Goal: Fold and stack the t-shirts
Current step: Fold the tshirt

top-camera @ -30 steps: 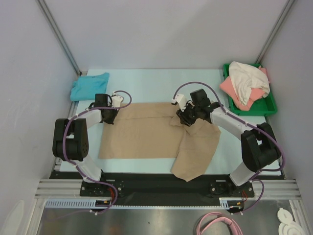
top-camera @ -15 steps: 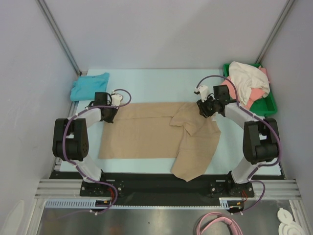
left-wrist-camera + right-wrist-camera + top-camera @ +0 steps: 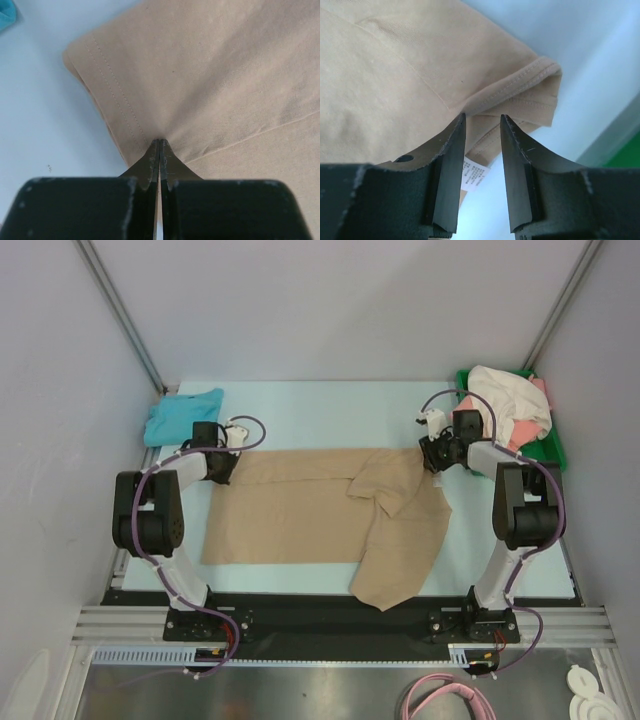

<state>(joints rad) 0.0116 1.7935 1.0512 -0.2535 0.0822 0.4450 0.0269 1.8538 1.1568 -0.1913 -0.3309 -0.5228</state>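
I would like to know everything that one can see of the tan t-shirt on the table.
The tan t-shirt is plain, soft cloth, lying mostly flat across the pale table, its right part folded over and reaching past the near edge. The left claw is shut on its left end, beside a stitched hem. The right claw stands open over the far right corner, where a small white label shows.

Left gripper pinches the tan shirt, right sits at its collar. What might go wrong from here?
1. The right gripper stands open around bunched collar layers and the label; closing may catch only one layer and slip.
2. The left gripper pinches only the edge of the tan t-shirt; a hard pull may tug it free.
3. One flap overhangs the table's near edge and may drag the fold askew.
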